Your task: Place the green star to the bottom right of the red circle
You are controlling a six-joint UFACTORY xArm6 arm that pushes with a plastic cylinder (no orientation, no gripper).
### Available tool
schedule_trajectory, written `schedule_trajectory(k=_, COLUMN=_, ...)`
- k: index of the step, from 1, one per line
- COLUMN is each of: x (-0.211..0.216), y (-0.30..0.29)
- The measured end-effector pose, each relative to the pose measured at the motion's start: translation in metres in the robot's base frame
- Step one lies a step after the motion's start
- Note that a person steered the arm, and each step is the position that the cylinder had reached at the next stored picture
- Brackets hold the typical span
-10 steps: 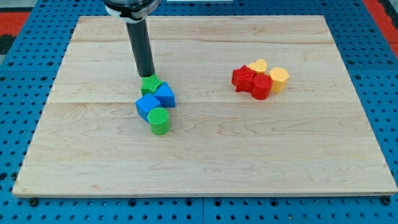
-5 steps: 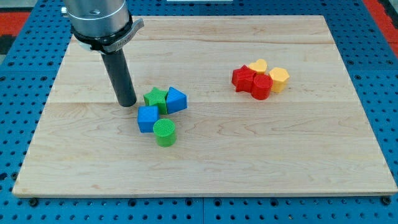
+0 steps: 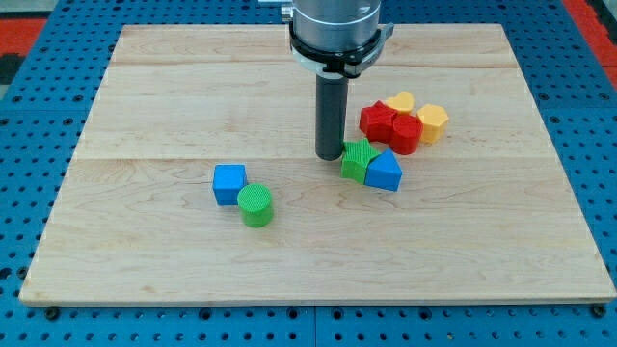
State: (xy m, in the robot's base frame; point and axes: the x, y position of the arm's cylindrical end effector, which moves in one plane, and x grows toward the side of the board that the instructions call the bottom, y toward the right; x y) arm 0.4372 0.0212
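The green star [image 3: 358,159] lies right of the board's middle, touching a blue triangular block [image 3: 385,172] on its right. My tip [image 3: 330,156] rests on the board just left of the green star, touching or nearly touching it. The red circle [image 3: 405,134] sits up and to the right of the star, in a cluster with a red star-like block [image 3: 377,121]. The green star is below and left of the red circle, a short gap away.
A yellow heart [image 3: 399,102] and a yellow hexagon [image 3: 433,120] adjoin the red blocks. A blue cube [image 3: 228,183] and a green cylinder [image 3: 256,205] sit together left of centre. The wooden board [image 3: 145,260] lies on a blue pegboard.
My tip swept from the left group to the right, pushing the green star and the blue triangular block toward the red cluster. The blue cube and green cylinder stayed behind.
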Motion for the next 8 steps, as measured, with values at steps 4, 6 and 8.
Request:
schedule_trajectory(k=4, x=-0.008, y=0.138)
schedule_trajectory(k=6, x=-0.008, y=0.103)
schedule_trajectory(k=8, x=-0.006, y=0.054)
